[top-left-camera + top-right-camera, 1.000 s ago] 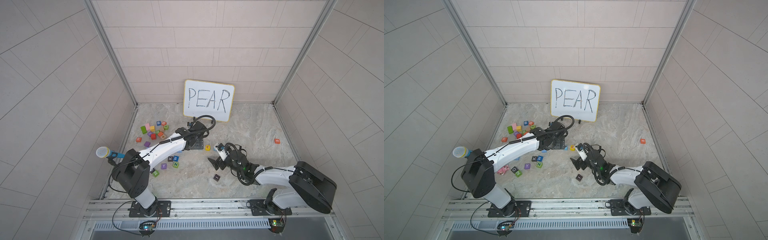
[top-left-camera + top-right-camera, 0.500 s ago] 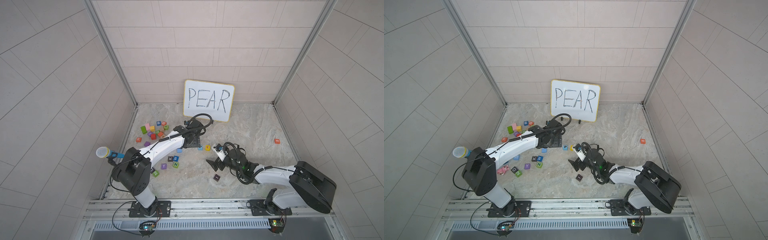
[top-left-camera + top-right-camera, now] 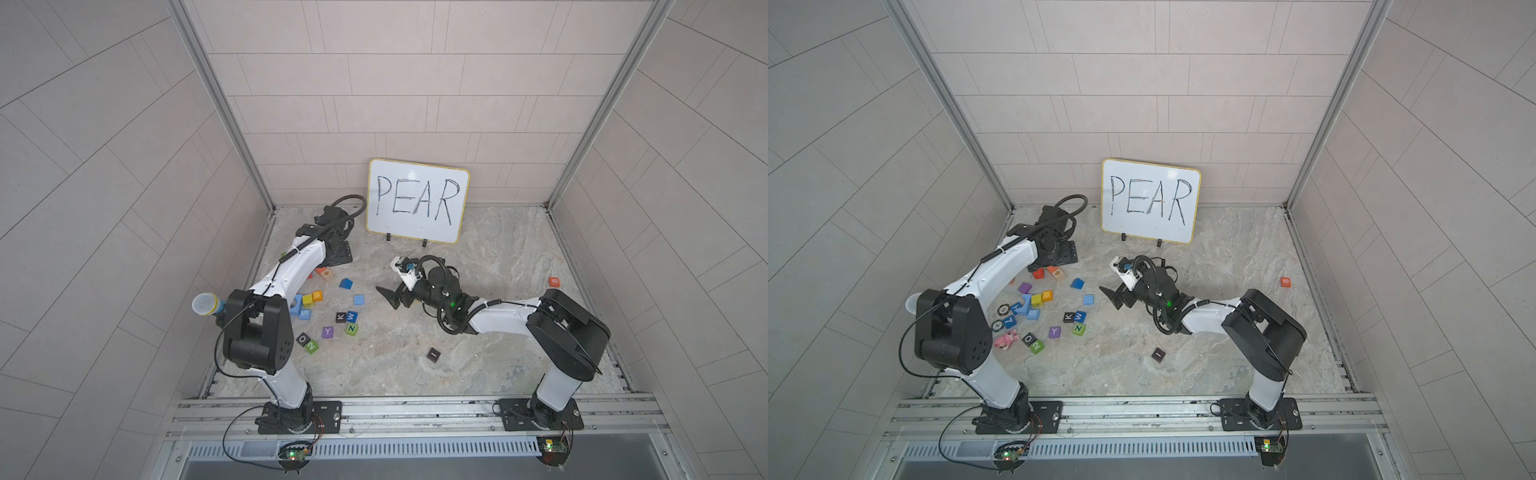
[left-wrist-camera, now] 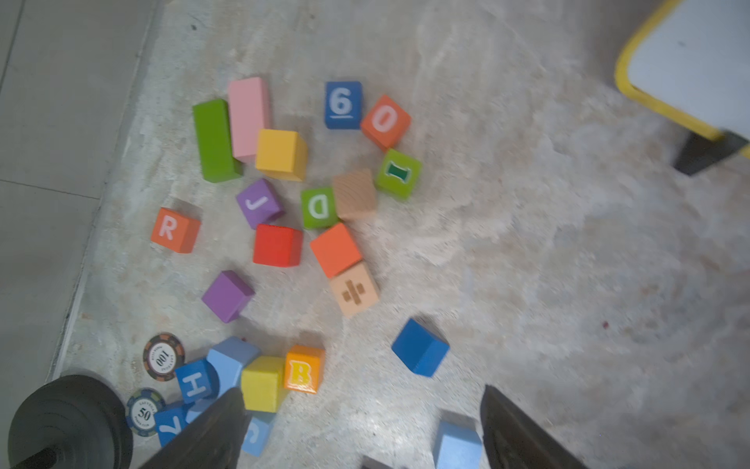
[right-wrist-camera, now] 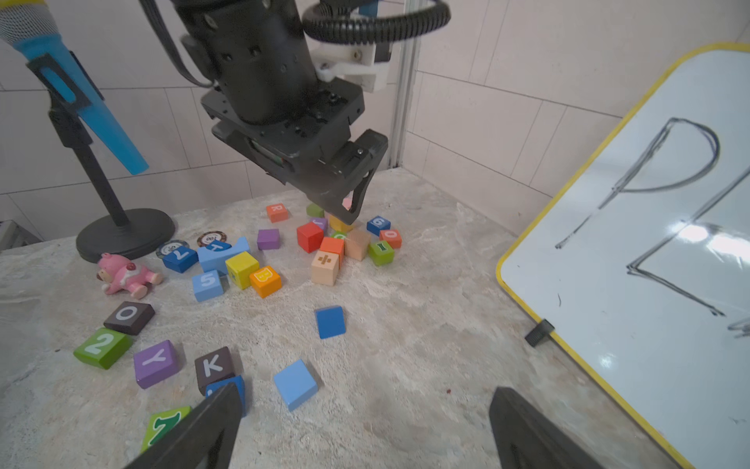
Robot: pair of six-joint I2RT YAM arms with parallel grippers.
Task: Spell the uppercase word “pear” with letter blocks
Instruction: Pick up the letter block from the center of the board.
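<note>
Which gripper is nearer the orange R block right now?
Left. The left gripper hangs over the block pile with the orange R block close by; the right gripper sits beyond the pile, farther off.

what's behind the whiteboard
The tiled back wall rises behind the whiteboard. Its two black feet show below; anything lying between board and wall is covered.

High twin overhead views, low close wrist views — scattered blocks (image 3: 358, 299) in all.
</note>
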